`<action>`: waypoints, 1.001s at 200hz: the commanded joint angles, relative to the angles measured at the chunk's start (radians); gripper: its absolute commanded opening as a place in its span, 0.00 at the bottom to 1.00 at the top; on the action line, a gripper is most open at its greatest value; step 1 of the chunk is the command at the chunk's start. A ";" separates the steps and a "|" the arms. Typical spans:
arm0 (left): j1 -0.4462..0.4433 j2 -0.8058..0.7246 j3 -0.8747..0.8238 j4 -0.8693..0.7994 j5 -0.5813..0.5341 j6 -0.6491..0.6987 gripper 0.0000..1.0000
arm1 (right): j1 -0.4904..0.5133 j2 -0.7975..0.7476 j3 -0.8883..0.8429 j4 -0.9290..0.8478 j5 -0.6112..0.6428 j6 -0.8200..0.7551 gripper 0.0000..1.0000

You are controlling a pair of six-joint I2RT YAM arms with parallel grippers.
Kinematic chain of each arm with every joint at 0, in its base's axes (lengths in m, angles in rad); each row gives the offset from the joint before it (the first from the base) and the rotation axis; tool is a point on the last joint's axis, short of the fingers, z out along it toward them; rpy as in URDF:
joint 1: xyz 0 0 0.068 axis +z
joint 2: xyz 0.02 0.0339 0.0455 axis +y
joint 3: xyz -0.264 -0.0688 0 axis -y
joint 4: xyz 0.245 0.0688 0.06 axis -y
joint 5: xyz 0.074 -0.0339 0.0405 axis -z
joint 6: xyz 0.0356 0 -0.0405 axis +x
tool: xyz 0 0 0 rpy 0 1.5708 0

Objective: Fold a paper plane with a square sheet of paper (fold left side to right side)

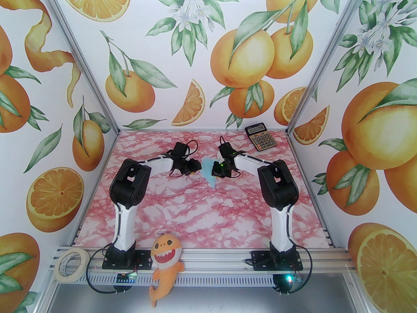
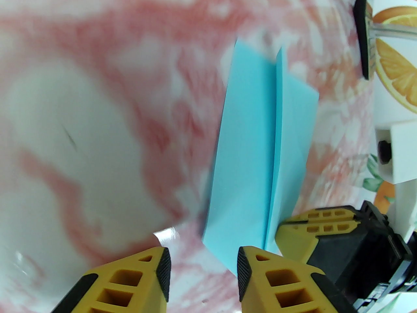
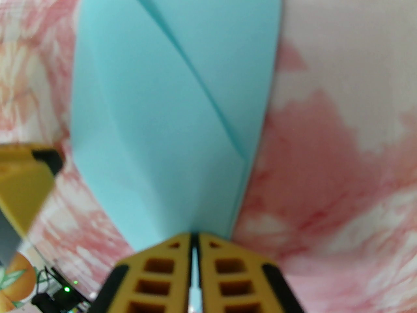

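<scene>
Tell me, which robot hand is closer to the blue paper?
Right. The right gripper is shut on the paper's edge; the left gripper hangs open just beside it.

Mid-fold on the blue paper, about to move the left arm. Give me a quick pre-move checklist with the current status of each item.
1. Right fingers shut on the paper edge: ok.
2. Left fingers apart, nothing between them: ok.
3. Left fingers clear of the paper: cannot tell; its lower corner sits right beside one fingertip.
4. Folded layers lined up: cannot tell; a diagonal crease shows, but the edges are blurred.
5. Paper resting on the table or lifted: cannot tell.
6. Calculator apart from the work, at the far right corner: ok.
</scene>
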 commanded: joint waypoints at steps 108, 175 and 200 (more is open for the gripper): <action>-0.047 0.037 0.088 0.026 -0.017 -0.047 0.50 | -0.002 0.027 -0.037 0.002 0.022 -0.003 0.10; -0.062 0.015 0.170 -0.157 -0.201 -0.031 0.50 | 0.003 0.016 -0.064 0.016 0.030 0.009 0.09; -0.070 0.054 0.233 -0.233 -0.230 -0.003 0.50 | 0.009 0.019 -0.069 0.026 0.025 0.014 0.09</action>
